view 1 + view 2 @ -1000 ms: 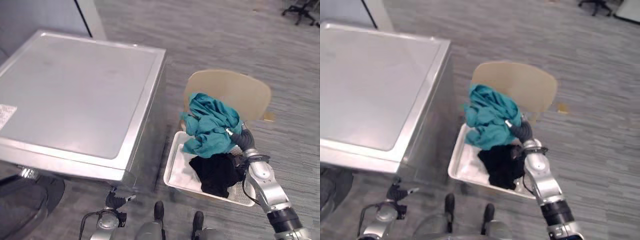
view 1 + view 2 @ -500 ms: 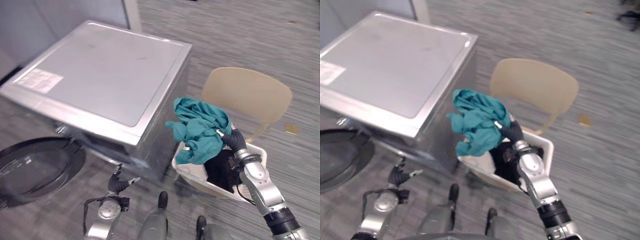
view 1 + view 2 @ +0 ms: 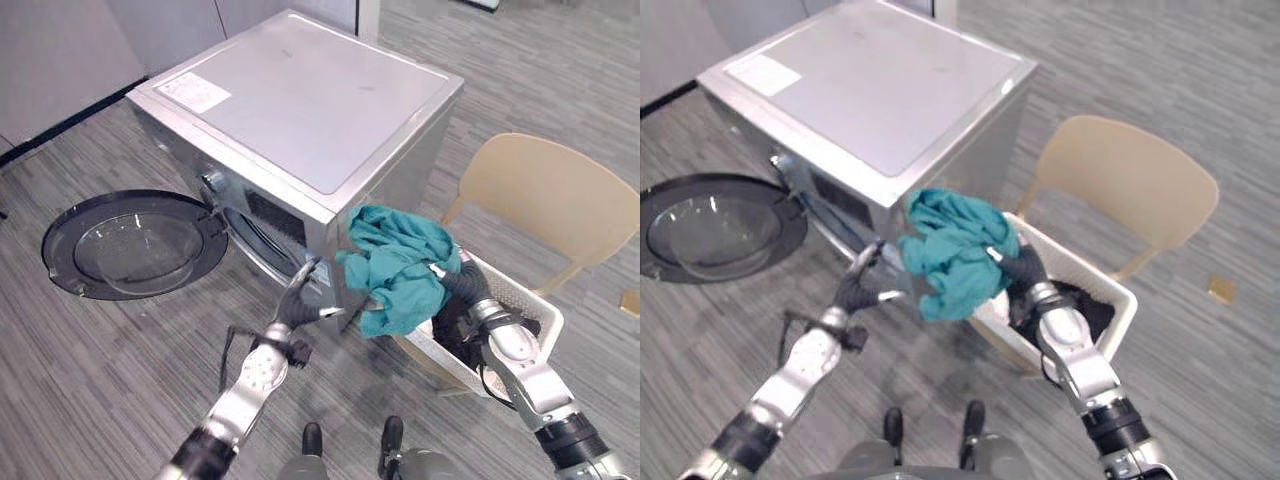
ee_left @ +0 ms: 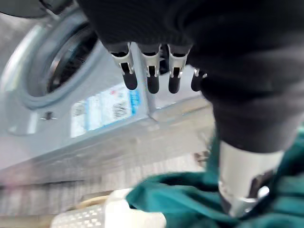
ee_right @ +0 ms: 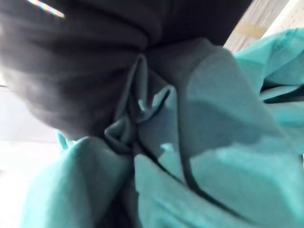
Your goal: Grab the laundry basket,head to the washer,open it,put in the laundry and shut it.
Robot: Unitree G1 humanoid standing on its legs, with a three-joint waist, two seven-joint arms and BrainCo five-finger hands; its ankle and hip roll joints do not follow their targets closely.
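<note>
A crumpled teal cloth (image 3: 395, 268) hangs in the air between the white laundry basket (image 3: 523, 302) and the front of the silver washer (image 3: 300, 100). My right hand (image 3: 457, 286) is shut on it; its wrist view has the teal cloth (image 5: 209, 156) bunched up against the palm. Dark laundry (image 3: 452, 326) lies in the basket. My left hand (image 3: 303, 300) is raised with straight fingers (image 4: 152, 76), open, just left of the cloth and before the washer's round opening (image 4: 71, 61). The washer's round door (image 3: 130, 245) stands swung open at the left.
The basket rests on a beige chair (image 3: 545, 195) right of the washer. Grey striped carpet (image 3: 90, 370) spreads in front of the washer and under the open door. A wall (image 3: 60, 50) runs at the far left.
The camera has swung, bringing the washer's front and open door into sight. My right hand has carried the teal cloth leftward off the basket. My left hand has risen toward the washer front.
</note>
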